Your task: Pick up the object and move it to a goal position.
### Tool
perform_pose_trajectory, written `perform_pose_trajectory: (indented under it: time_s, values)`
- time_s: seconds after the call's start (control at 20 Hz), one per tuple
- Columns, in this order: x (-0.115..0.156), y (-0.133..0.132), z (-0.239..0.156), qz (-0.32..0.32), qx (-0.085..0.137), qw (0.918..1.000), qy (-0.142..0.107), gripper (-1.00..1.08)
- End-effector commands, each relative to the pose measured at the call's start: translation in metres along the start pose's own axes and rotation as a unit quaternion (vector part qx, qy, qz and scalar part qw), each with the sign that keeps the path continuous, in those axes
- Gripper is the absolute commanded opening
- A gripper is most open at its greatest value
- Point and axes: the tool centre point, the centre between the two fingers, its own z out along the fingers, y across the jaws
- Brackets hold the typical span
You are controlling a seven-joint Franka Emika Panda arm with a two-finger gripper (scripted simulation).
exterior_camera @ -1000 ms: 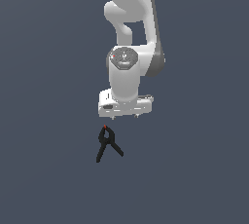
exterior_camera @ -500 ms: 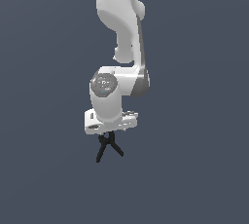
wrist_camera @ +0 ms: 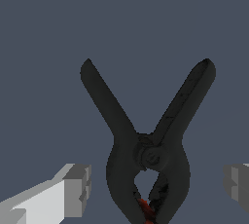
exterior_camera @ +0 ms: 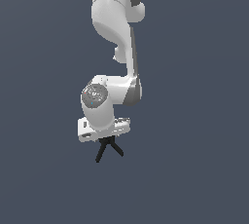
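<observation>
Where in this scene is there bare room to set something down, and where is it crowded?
Bare grey floor lies open all round, to the exterior view's left and right of the arm. The one crowded spot is under the hand, where the black clamp lies between the open fingers, with gaps on both sides.

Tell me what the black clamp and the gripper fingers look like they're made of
The clamp looks like matte black plastic: dull, faintly mottled, with no bright highlights, though as a render it could be painted metal. Its small red tip looks like a rubbery or plastic pad. The gripper fingers look like flat, unpolished light grey metal or hard plastic: blocky, evenly shaded faces.
</observation>
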Motion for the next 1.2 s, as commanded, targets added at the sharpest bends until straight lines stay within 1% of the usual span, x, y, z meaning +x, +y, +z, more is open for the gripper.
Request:
perform_pose_trajectory:
  time_s: [0.0, 0.25, 0.7, 0.95, 1.0, 1.15]
  values:
    - [0.001, 0.002, 0.001, -0.002, 0.0, 1.0, 0.001, 1.0]
    - [0.0, 0.001, 0.007, -0.001, 0.0, 1.0, 0.0, 1.0]
    - [0.0, 0.001, 0.049, -0.002, 0.0, 1.0, 0.001, 1.0]
    - [0.001, 0.002, 0.051, -0.002, 0.0, 1.0, 0.001, 1.0]
    - [0.001, 0.002, 0.051, -0.002, 0.0, 1.0, 0.001, -1.0]
    - [0.001, 0.002, 0.051, -0.002, 0.0, 1.0, 0.001, -1.0]
